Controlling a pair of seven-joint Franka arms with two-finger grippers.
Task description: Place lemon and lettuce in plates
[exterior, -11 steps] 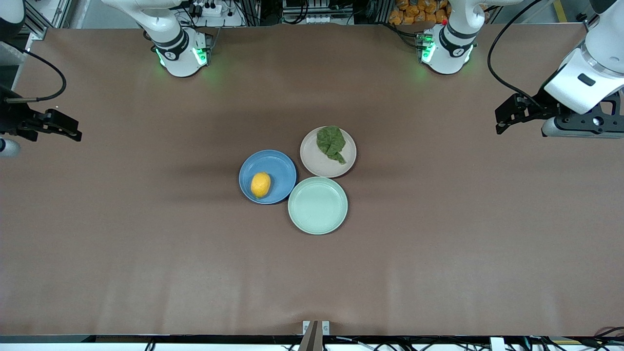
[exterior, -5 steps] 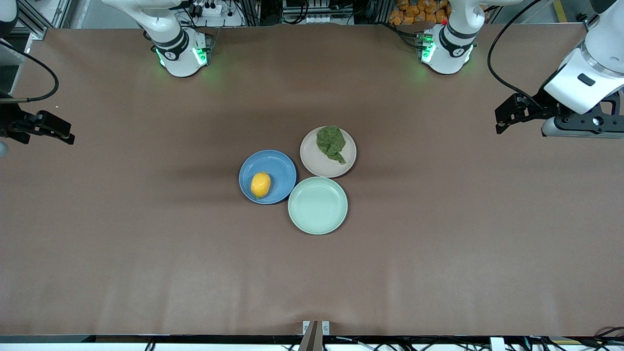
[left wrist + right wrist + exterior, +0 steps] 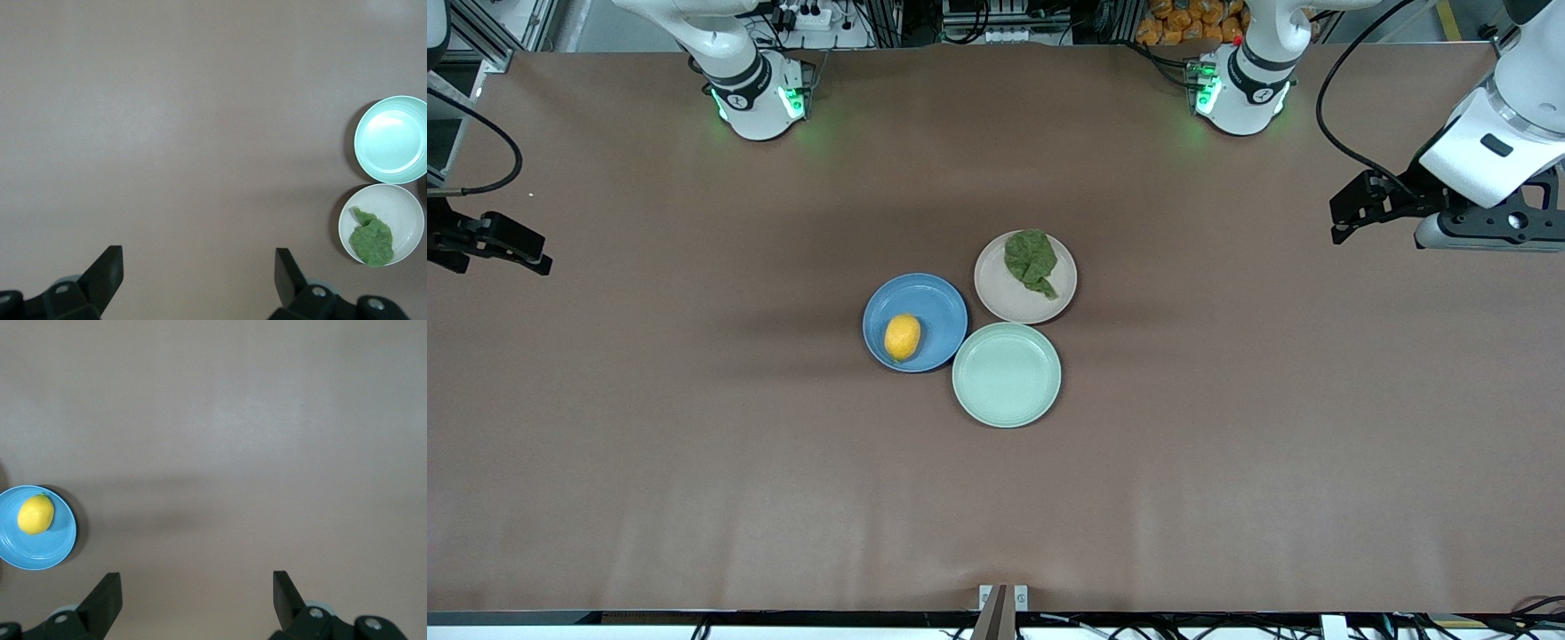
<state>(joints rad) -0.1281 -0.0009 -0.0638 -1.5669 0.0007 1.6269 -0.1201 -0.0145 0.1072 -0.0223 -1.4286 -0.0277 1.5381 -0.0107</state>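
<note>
The lemon (image 3: 902,337) lies in the blue plate (image 3: 934,293) at the table's middle; the right wrist view shows the same lemon (image 3: 35,514) in its blue plate (image 3: 47,550). The dark green lettuce (image 3: 1032,260) rests in the beige-pink plate (image 3: 1014,302). In the left wrist view, the lettuce (image 3: 373,243) sits in that beige-pink plate (image 3: 400,207). My left gripper (image 3: 1336,224) (image 3: 199,260) hangs open and empty over bare table at the left arm's end. My right gripper (image 3: 541,253) (image 3: 197,581) is open and empty over the right arm's end.
A pale mint-green plate (image 3: 1007,374) (image 3: 391,139) with nothing in it touches both other plates, nearer the front camera. The brown table (image 3: 694,462) stretches bare around the three plates. Both arm bases (image 3: 756,98) stand along the edge farthest from the camera.
My right gripper has drawn away from the plates toward the right arm's end of the table. The left arm, the plates, the lemon and the lettuce have not moved.
</note>
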